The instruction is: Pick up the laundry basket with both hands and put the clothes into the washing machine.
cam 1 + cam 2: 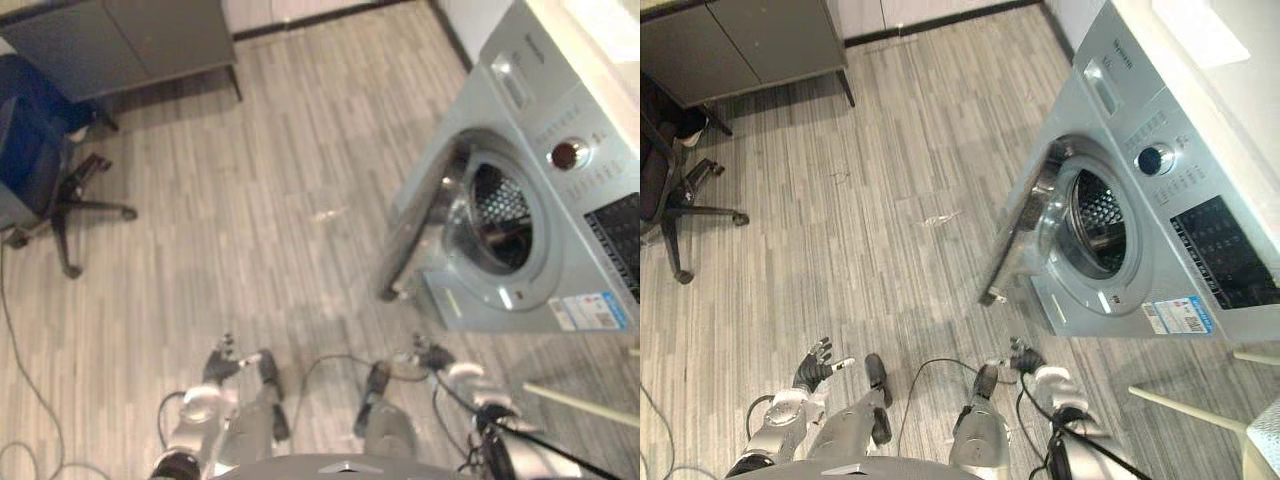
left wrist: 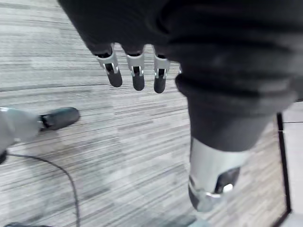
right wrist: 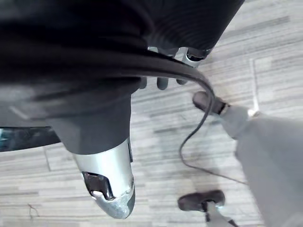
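Left hand (image 1: 815, 372) low, fingers spread, empty; right hand (image 1: 1025, 358) loose, empty. Silver front-load washing machine (image 1: 1160, 200) at right, door (image 1: 1025, 230) open. Laundry basket likely light, stiff: grip opposite rims.

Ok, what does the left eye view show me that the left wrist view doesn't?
Left eye view adds the washing machine on the robot's right, its door swung open, a blue office chair and a grey cabinet at far left, and the right hand. Left wrist view adds a close look at the left hand: fingers straight, holding nothing. Both share the grey plank floor under that hand.
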`<state>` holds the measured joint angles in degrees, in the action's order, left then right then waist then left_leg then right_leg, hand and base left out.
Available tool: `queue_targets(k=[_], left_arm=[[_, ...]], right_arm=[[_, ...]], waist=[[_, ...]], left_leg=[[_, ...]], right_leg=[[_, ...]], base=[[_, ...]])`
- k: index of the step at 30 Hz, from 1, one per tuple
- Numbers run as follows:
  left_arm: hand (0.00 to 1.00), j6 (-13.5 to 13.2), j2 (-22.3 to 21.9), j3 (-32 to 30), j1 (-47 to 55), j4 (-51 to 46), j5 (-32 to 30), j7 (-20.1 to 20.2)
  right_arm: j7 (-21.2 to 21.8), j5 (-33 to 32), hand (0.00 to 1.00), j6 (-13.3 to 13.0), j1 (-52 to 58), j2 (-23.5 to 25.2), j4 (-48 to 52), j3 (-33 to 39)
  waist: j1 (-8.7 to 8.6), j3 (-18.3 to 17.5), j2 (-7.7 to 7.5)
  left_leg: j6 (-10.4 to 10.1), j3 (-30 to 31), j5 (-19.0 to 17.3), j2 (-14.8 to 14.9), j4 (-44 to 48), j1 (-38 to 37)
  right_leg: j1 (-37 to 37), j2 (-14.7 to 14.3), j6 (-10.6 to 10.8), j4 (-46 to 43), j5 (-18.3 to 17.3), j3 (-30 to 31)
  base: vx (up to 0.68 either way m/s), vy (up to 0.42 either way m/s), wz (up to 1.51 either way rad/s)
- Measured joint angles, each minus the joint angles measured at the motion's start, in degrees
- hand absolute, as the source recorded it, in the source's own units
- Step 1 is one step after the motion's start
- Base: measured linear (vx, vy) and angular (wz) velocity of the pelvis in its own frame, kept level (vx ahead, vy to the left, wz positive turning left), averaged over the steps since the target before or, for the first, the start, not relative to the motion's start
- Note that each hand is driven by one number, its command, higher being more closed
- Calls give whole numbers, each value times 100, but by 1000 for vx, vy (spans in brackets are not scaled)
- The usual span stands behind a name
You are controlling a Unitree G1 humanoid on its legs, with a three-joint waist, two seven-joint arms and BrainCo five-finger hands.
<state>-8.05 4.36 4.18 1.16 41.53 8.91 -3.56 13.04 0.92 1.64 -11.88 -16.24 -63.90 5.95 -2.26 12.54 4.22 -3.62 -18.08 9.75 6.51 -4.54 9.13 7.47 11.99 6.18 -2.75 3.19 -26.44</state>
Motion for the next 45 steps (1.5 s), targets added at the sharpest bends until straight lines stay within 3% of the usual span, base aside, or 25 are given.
queue_targets(k=[4, 8, 13, 18, 21, 23, 28, 31, 35, 37, 41, 43, 45], left_arm=[[0, -18, 103, -4, -47, -1132, -24, -232], [0, -115, 134, 73, -80, -2300, -189, -443], [0, -324, 246, 1059, -107, -4220, -581, -366], [0, -620, 190, 2569, -629, -4967, -495, 112], [0, -632, 25, 3415, -1004, -4852, 173, 542], [0, -596, -203, 4103, -1495, -4101, 868, 952], [0, -240, -493, 4593, -1943, -2337, 1970, 1421], [0, -23, -674, 4590, -2270, -1211, 2543, 1436], [0, -13, -821, 4439, -2794, -399, 2381, 1281], [0, -113, -935, 4010, -3029, -64, 1737, 926], [0, -204, -913, 3109, -3086, 237, 1240, 435], [0, -215, -651, 2605, -2842, 246, 1043, 152], [0, -234, -517, 2281, -2518, 213, 995, 19]], right_arm=[[-239, 460, 0, -24, 614, 504, 2, 111], [-476, 625, 0, -78, 766, 620, 15, 154], [-622, 621, 0, -149, 943, 631, 0, 170], [-706, 622, 0, -143, 1003, 628, -17, 218], [-792, 623, 0, -140, 1024, 621, -48, 224], [-833, 622, 0, -137, 1020, 615, -65, 224], [-883, 617, 0, -151, 899, 662, 6, 182], [-1054, 618, 0, -160, 839, 655, 44, 123], [-1263, 618, 0, -201, 838, 705, 279, 135], [-1384, 619, 0, -209, 863, 752, 466, 117], [-1606, 623, 0, -279, 1030, 853, 689, 146], [-1744, 621, 0, -306, 1128, 902, 694, 149], [-1767, 610, 0, -309, 1237, 873, 733, 152]], waist=[[-91, -244, -121], [-122, -373, -141], [-115, -600, -100], [-131, -710, -76], [-150, -787, -55], [-170, -824, -38], [-423, -819, -45], [-608, -783, -54], [-814, -477, -143], [-905, -306, -218], [-988, -96, -310], [-909, 35, -457], [-855, 38, -455]], left_leg=[[-68, 89, -61, 12, -32, -129], [-74, 78, -169, 29, -33, -184], [-68, 32, -259, 11, -35, -225], [-87, -121, -296, 9, -35, -307], [-44, -169, -266, 11, -34, -331], [-29, -234, -251, 12, -34, -358], [-32, -515, -254, 55, -34, -365], [-59, -793, -277, 116, -34, -228], [-129, -1165, -327, 186, -33, -202], [-138, -1375, -337, 212, -33, -156], [-161, -1567, -370, 323, 77, -120], [-174, -1661, -814, 636, 985, -73], [-157, -1548, -1162, 906, 1804, 23]], right_leg=[[-219, -18, 13, 45, -61, -121], [-311, -37, 11, 172, -20, -120], [-371, -33, 40, 320, 41, -59], [-381, -45, 45, 398, 194, 125], [-381, -46, 45, 392, 196, 160], [-376, -46, 45, 389, 195, 204], [-107, -59, 31, 249, 184, 531], [358, -109, -22, 26, 148, 867], [843, -140, -79, -409, -20, 1274], [1176, -173, -111, -677, -103, 1514], [1451, -269, -131, -979, -221, 1696], [1447, -369, -211, -1328, -430, 1863], [1417, -485, -268, -1587, -567, 2007]], base=[[-2, 11, 15], [-8, 6, 0], [-4, 18, -3], [68, 8, -18], [61, 0, -6], [51, 2, -8], [6, 3, -27], [-22, -4, -54], [-32, -19, -52], [5, -43, -47], [72, -61, -30], [134, -126, -40], [121, -116, -56]])
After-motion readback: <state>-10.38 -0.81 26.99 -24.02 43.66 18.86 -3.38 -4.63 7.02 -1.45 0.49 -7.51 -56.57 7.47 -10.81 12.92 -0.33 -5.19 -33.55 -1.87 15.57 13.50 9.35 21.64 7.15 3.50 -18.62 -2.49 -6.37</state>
